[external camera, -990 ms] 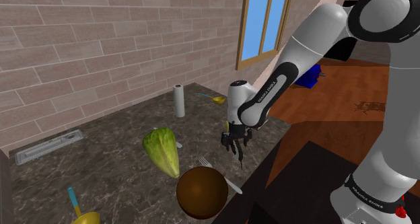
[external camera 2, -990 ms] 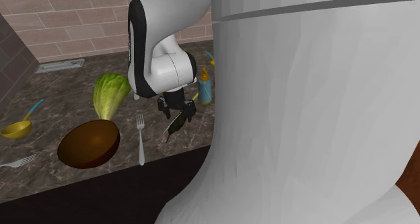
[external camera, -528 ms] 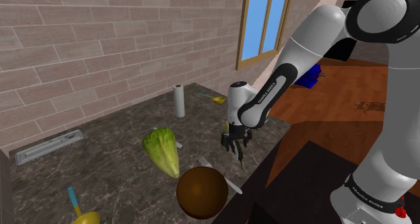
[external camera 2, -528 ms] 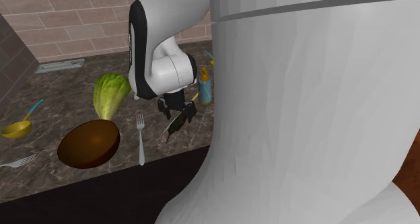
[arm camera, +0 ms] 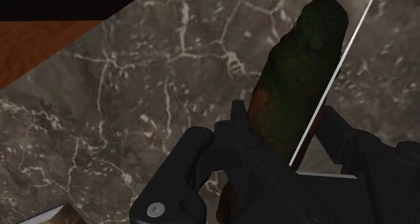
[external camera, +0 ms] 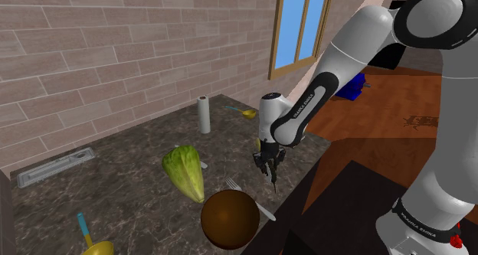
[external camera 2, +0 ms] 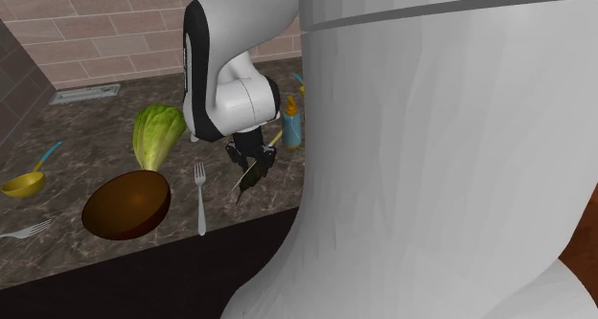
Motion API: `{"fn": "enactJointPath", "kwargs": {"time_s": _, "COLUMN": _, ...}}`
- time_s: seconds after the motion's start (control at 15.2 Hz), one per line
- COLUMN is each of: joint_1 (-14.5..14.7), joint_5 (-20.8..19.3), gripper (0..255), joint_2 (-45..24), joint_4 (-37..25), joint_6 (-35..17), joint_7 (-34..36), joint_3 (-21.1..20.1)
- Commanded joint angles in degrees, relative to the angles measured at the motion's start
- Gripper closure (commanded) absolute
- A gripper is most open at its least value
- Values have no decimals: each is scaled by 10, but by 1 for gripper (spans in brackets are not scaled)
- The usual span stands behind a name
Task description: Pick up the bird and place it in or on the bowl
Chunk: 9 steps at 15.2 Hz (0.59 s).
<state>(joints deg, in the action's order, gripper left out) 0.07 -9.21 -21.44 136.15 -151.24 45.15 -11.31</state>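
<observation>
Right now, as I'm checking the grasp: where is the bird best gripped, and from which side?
Across its slim body near one end, coming from above. The bird is long and narrow, so its thin width fits easily between the jaws. The gripper clasps it that way, the rest hanging below toward the counter.

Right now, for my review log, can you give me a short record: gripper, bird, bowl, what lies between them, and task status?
gripper: shut on the bird, above the marble counter
bird: dark green and reddish, clasped between the fingers, hanging down
bowl: brown, on the counter, nothing seen in it, at the second exterior view's left of the gripper
between: fork lying on the counter
status: bird in the grasp, not yet at the bowl
</observation>
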Motion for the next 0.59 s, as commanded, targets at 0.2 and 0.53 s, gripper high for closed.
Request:
{"fn": "enactJointPath", "kwargs": {"time_s": 0.2, "joint_1": -4, "joint_5": 7, "gripper": 255, "joint_2": 16, "joint_4": 3, "joint_6": 13, "joint_7": -5, "joint_3": -5}}
{"fn": "enactJointPath", "kwargs": {"time_s": 0.53, "joint_1": -11, "joint_5": 24, "gripper": 255, "joint_2": 55, "joint_4": 8, "joint_6": 47, "joint_7": -17, "joint_3": -15}}
